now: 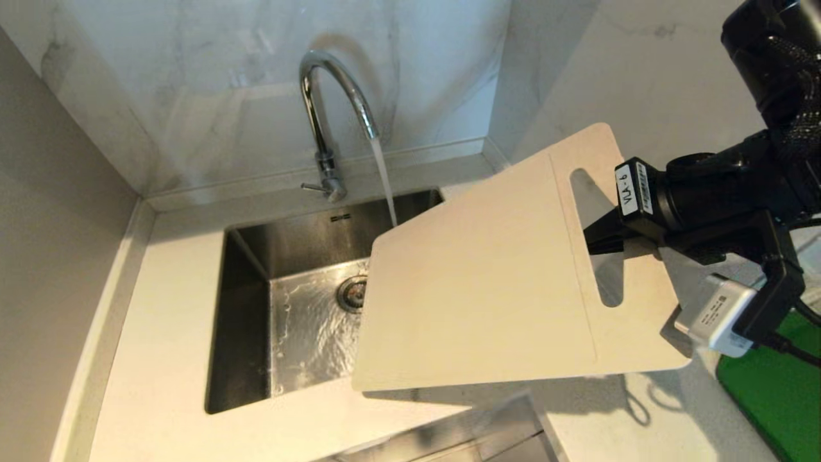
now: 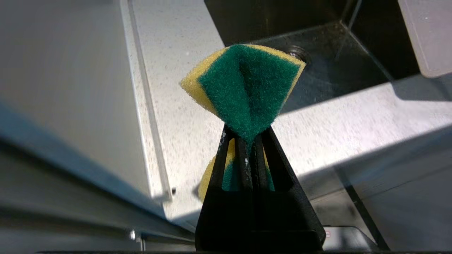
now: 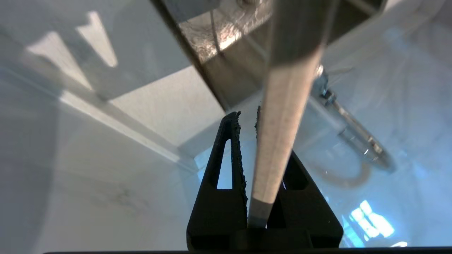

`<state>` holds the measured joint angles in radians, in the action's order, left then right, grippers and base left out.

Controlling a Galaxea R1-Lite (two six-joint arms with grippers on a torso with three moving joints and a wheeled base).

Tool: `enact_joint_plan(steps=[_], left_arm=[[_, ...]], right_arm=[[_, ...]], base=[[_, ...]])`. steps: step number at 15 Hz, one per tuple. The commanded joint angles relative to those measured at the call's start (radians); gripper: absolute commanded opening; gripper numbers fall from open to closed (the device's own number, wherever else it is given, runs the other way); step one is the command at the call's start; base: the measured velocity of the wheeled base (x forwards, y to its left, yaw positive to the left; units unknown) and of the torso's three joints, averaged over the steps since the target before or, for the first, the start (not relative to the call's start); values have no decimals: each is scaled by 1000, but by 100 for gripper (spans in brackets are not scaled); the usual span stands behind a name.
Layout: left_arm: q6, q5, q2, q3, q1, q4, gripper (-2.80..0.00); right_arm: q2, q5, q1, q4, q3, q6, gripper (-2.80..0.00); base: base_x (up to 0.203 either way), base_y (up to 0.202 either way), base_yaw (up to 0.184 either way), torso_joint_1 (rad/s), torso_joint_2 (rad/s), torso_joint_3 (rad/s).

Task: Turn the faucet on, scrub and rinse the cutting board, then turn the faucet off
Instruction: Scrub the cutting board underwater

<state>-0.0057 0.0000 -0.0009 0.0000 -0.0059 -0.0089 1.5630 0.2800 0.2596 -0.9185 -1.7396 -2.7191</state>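
Right fingers [image 3: 235, 148] clamp the cutting board's [image 1: 487, 282] edge; left fingers [image 2: 243, 158] pinch a sponge [image 2: 247, 91]

The sink [image 1: 250, 308] is set in the counter [image 1: 160, 359] in front of me. The faucet [image 1: 324, 109] stands behind it, by the wall. My right gripper [image 1: 600, 237] holds the cutting board [image 1: 487, 282] up over the sink's right side. My left gripper [image 2: 249, 141] holds a sponge [image 2: 247, 91] above the counter, near the sink.
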Motion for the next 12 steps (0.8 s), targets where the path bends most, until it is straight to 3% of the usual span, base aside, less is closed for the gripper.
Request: enact_joint_plan(steps=[1, 4, 12], left_arm=[[0, 0, -1, 2, 0, 0, -280], [0, 0, 0, 2, 0, 0, -280], [0, 0, 0, 3, 0, 0, -280]], right_arm=[[3, 4, 1, -6, -1, -16, -280], [3, 4, 1, -6, 2, -16, -280], [19, 9, 3, -5, 5, -19, -280]], base=[[176, 0, 17, 14, 7, -3], [159, 0, 20, 3, 3, 5], [5, 0, 5, 1, 1, 0]])
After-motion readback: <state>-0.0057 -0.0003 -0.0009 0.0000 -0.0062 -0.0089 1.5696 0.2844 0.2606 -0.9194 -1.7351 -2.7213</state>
